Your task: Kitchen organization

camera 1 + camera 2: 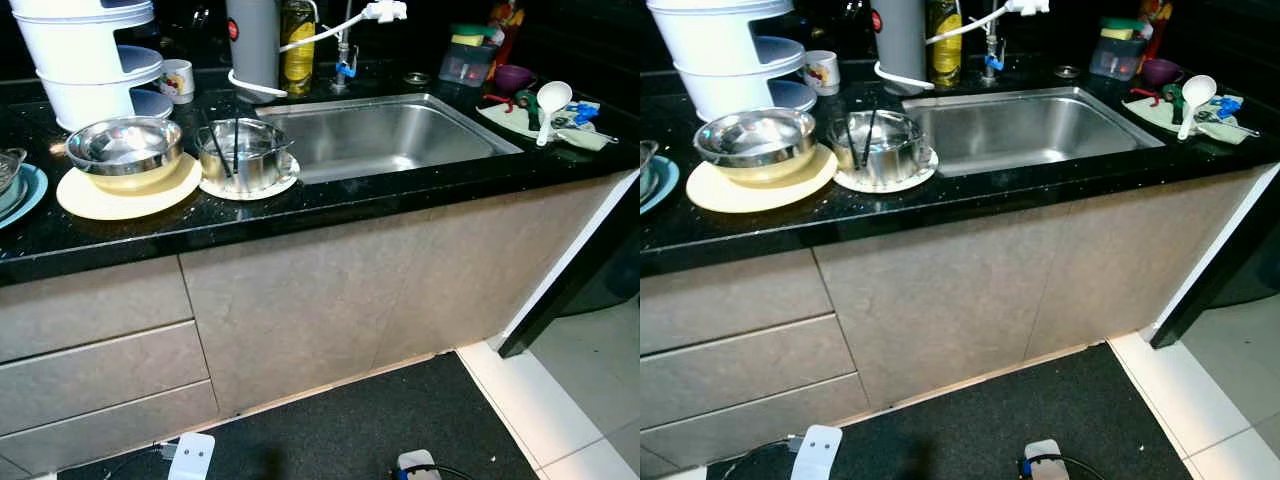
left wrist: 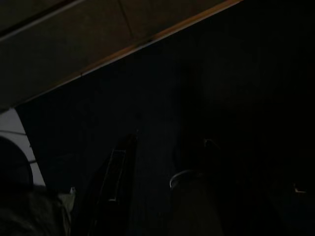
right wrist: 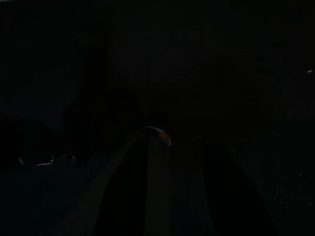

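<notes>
Rightward, white ladle (image 1: 551, 103) lies handle toward the counter edge; finger state of both grippers unclear.

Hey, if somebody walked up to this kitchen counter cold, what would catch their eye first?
Probably the steel sink, bright against the black countertop. Left of it, a steel bowl sits on a pale yellow plate, beside a steel pot with dark utensils standing in it. At the counter's right end, a white ladle lies among small utensils.
</notes>
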Motion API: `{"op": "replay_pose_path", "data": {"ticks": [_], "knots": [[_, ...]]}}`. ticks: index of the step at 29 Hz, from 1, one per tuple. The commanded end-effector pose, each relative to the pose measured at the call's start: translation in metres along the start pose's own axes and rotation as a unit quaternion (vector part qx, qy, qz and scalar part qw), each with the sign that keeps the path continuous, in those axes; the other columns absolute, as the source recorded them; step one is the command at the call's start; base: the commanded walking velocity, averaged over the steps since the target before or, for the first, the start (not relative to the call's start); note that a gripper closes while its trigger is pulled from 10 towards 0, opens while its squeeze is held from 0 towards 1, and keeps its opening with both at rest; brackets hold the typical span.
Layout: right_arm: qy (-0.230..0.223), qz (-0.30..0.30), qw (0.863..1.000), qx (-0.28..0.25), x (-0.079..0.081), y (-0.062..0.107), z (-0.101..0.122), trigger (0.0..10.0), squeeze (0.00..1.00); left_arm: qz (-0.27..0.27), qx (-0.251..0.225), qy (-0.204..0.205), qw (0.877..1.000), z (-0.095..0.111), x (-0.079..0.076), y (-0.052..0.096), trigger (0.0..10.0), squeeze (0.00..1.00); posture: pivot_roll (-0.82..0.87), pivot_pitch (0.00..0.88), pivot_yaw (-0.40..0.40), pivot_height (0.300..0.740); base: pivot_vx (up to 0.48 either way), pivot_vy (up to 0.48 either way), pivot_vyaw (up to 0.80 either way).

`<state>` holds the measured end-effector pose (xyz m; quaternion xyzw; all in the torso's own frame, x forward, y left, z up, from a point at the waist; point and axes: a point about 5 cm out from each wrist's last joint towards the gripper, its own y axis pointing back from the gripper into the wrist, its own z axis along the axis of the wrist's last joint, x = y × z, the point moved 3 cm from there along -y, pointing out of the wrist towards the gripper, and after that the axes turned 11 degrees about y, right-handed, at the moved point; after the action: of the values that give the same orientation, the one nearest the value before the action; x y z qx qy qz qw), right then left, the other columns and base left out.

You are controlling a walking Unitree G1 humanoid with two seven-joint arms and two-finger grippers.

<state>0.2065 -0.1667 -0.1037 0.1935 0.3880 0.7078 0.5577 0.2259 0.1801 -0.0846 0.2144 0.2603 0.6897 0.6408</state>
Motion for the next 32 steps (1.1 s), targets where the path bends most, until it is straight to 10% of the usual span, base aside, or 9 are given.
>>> {"op": "replay_pose_path", "data": {"ticks": [1,32], "knots": [[0.005,0.003,1.0,0.005,0.001,0.001,-0.004,10.0,0.0,-0.003,0.005,0.003,1.0,-0.004,-0.001,0.001,10.0,0.0,-0.08,0.107,-0.044,0.74,0.319,0.0,0.0],[0.001,0.001,1.0,-0.028,0.002,-0.001,0.011,10.0,0.0,-0.026,-0.029,0.002,0.999,0.007,-0.01,0.001,10.0,0.0,-0.08,0.105,-0.033,0.74,0.223,0.0,0.0]]}}
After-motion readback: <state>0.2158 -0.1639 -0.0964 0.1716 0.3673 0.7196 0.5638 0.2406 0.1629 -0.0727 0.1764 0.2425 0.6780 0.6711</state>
